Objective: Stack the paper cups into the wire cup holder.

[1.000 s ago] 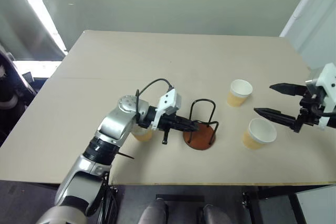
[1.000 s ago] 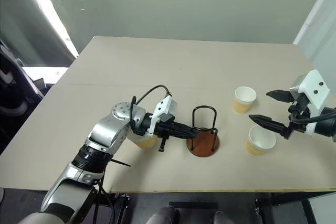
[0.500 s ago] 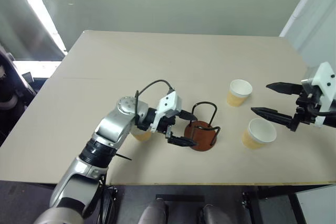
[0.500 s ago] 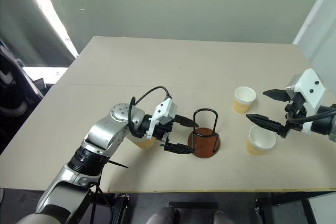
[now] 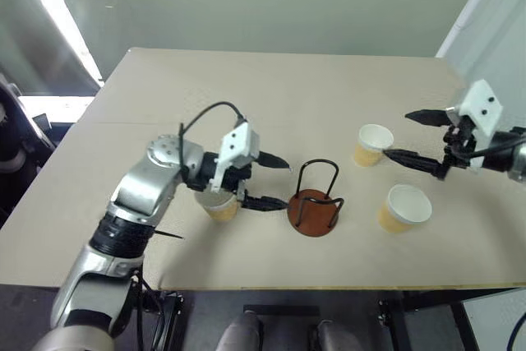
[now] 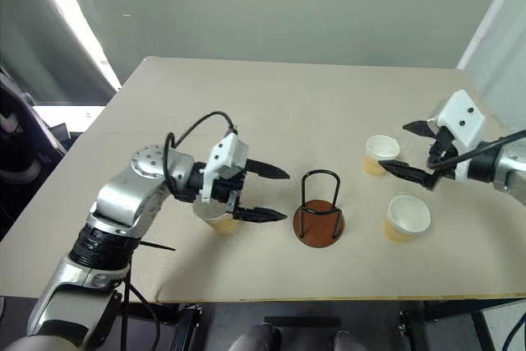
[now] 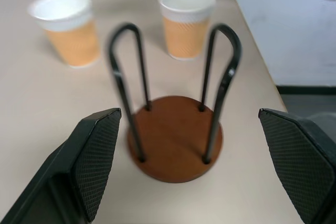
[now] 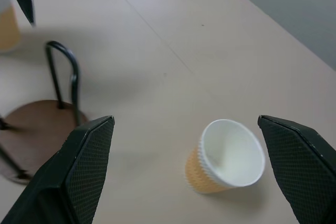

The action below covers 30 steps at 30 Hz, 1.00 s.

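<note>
A: Start from the wire cup holder. Where does it stand, and what has changed around it?

B: It stands upright on the table, near the front edge, its brown disc base flat and empty. A second ago the left gripper had its fingers together, reaching onto the base between the wire arches. Half a second ago they had begun to spread there. Now the fingers stand wide apart, holding nothing, and the gripper has drawn back to the holder's left, clear of the wires.

A: And the paper cups?

B: None is in the holder. One cup stands upright to the holder's left, under the left gripper's wrist, partly hidden by it. Its place has not changed. The other two stand to the holder's right: the far right cup behind the holder's line, and the near right cup closer to the front edge. Both are upright, mouths up, where they were a second ago.

A: What about the right gripper?

B: Its fingers are spread wide, as they were all along, and it carries nothing. A second ago it hung well to the right of the holder, out past the near right cup. It has since moved in toward the far right cup, and its lower fingertip now sits just beside that cup's rim. Whether it touches I cannot tell.

A: Does the right wrist view agree?

B: Yes. The far cup sits between the open fingers, ahead of them.
</note>
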Tool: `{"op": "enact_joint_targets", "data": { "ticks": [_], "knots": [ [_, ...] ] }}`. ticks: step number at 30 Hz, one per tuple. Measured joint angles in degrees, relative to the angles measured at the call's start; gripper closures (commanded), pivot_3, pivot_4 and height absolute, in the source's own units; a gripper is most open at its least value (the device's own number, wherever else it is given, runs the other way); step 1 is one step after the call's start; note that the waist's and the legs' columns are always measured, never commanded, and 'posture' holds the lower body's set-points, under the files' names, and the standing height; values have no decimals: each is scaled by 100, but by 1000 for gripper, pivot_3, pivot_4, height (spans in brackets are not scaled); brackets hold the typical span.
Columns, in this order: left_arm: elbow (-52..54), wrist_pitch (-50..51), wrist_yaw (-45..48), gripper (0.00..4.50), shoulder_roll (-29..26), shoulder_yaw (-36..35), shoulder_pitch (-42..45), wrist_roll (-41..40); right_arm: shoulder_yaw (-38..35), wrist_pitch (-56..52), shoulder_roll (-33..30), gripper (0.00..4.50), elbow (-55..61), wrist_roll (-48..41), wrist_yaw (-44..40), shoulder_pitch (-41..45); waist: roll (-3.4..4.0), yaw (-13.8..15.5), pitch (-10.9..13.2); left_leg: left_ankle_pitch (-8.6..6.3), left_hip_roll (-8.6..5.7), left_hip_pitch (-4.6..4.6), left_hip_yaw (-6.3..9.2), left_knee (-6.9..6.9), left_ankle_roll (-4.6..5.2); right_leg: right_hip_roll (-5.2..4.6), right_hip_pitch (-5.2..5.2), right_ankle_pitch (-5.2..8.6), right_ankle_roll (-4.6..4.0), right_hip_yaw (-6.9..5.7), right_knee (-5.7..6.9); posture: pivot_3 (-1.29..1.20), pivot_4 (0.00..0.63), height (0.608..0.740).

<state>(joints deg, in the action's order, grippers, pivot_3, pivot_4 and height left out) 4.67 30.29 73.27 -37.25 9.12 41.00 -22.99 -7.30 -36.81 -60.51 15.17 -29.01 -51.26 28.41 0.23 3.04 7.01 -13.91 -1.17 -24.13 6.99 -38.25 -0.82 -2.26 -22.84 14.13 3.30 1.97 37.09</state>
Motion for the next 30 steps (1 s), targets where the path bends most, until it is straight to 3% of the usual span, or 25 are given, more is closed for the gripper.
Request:
{"op": "enact_joint_targets", "data": {
  "ticks": [12, 26, 30],
  "knots": [
    [-20, 471, -489, 16, -221, -765, 240, -457, 1706, 1562, 249, 0, -1511, 1889, -675, 814, 0, -20, 0, -1, 0, 1, 0, 3, 1, -3, -2, -1, -2, -1, 1, 0, 150, 740],
    [-11, 468, -520, 16, -353, -779, 94, -514, 2214, 2703, 1079, 0, -3245, 3016, -1160, 1726, 1, -15, 1, -3, 0, -1, 0, 11, -1, -4, -4, -1, -9, -4, -2, 0, 150, 740],
    [-11, 454, -521, 0, -376, -779, 63, -514, 2228, 2899, 1187, 921, -3545, 3231, -1237, 1854, 1, -10, 1, -4, 0, -1, 0, 12, -3, -4, -4, -1, -11, -5, -2, 0, 150, 740]
  ]
}}
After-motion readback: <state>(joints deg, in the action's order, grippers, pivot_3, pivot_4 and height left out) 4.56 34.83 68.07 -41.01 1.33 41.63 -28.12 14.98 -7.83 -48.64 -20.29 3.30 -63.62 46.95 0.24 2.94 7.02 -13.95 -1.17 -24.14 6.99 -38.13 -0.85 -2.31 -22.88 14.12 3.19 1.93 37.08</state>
